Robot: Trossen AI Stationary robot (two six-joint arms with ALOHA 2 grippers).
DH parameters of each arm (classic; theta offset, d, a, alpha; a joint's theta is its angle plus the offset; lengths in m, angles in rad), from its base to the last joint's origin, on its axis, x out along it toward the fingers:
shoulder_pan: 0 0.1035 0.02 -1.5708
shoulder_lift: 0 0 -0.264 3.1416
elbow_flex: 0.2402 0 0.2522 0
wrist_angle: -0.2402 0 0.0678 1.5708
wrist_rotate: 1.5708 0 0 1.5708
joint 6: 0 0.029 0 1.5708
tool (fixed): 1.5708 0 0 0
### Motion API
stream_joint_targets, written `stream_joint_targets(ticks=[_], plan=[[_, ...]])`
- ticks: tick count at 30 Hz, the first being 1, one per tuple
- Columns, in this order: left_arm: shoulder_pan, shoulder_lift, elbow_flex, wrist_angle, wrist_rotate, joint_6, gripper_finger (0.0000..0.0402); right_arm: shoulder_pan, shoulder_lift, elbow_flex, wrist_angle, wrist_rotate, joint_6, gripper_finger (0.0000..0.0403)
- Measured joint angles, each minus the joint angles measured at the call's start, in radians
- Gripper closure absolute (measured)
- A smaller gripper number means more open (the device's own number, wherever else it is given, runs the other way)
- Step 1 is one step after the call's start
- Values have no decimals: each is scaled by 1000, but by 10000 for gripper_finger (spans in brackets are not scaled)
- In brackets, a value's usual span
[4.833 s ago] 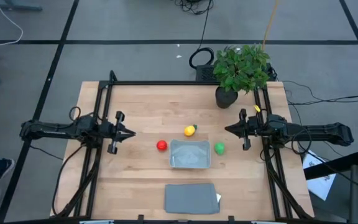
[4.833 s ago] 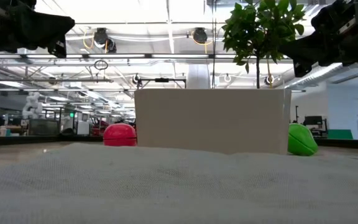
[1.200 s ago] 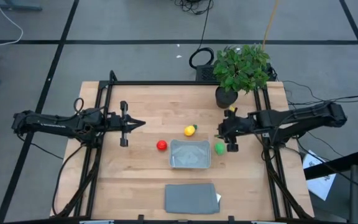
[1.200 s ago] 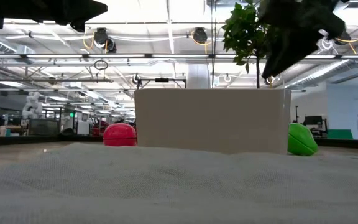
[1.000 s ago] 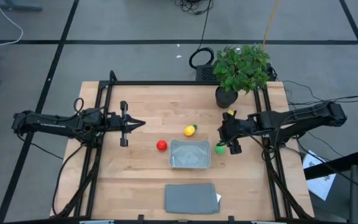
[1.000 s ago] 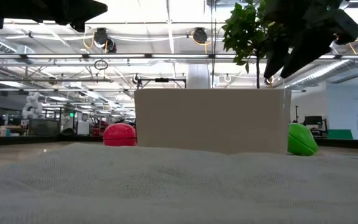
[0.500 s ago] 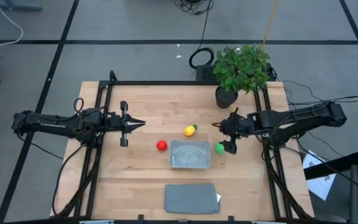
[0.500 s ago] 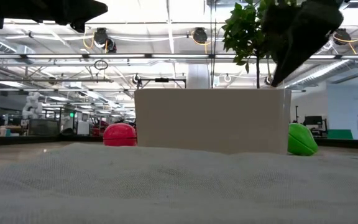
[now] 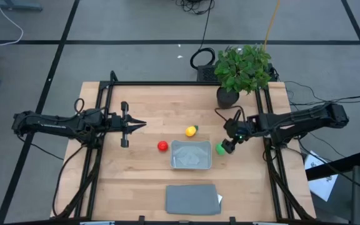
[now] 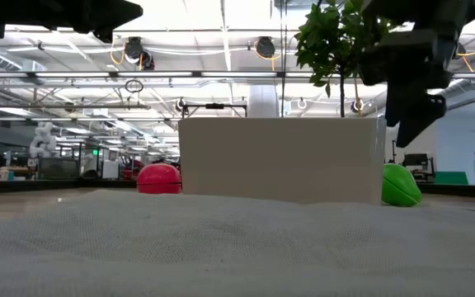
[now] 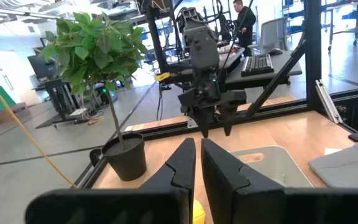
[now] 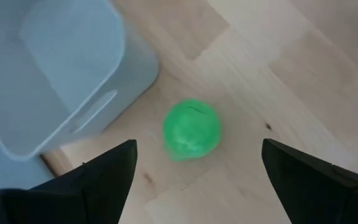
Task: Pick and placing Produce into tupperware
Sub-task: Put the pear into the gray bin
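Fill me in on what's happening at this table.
The right end effector hangs open directly above the green round piece, which lies on the table beside the tupperware; nothing is gripped yet. The red round piece and the yellow piece also lie on the wood outside the container, which has no produce in it. The left end effector waits shut on the table's left side.

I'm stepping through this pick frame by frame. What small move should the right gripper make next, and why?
Probably straight down. The right gripper is open above the green piece, which sits between its fingers on the table beside the tupperware, not yet touched. Lowering would bring the fingers around it before closing.
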Motion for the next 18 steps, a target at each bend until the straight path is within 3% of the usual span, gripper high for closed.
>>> stream_joint_targets(ticks=[18], plan=[[0, 0, 0, -63, 0, 57, 371, 1, 48, -44, 117, -5, 274, 64]])
